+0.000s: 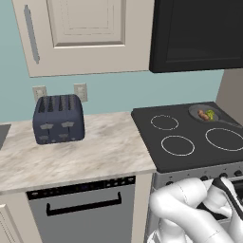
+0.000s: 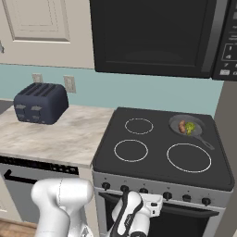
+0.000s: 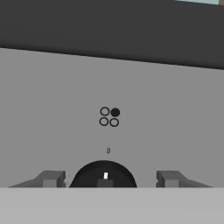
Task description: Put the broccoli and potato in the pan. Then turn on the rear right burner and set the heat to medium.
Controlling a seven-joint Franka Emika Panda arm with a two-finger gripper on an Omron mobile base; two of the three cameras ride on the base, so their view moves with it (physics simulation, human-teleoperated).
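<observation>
The dark pan point(image 2: 197, 122) sits on the rear right burner, its handle pointing toward the front right. Inside it lie the yellow-green broccoli point(image 2: 190, 128) and the orange-brown potato point(image 2: 182, 126), side by side; the left base view shows the pan point(image 1: 196, 110) holding both too. My gripper point(image 2: 155, 202) is low at the stove's front panel. In the hand view the gripper point(image 3: 105, 178) is open, one finger on each side of a round black knob point(image 3: 103, 171), with a gap on both sides. Above the knob, a four-circle mark point(image 3: 109, 117) has its upper right circle filled.
A dark blue toaster point(image 1: 58, 118) stands on the marble counter point(image 1: 104, 152) left of the stove. A row of knobs point(image 2: 185, 197) runs along the stove front. A black microwave point(image 2: 152, 37) hangs above the cooktop, and a dishwasher point(image 1: 80, 209) sits under the counter.
</observation>
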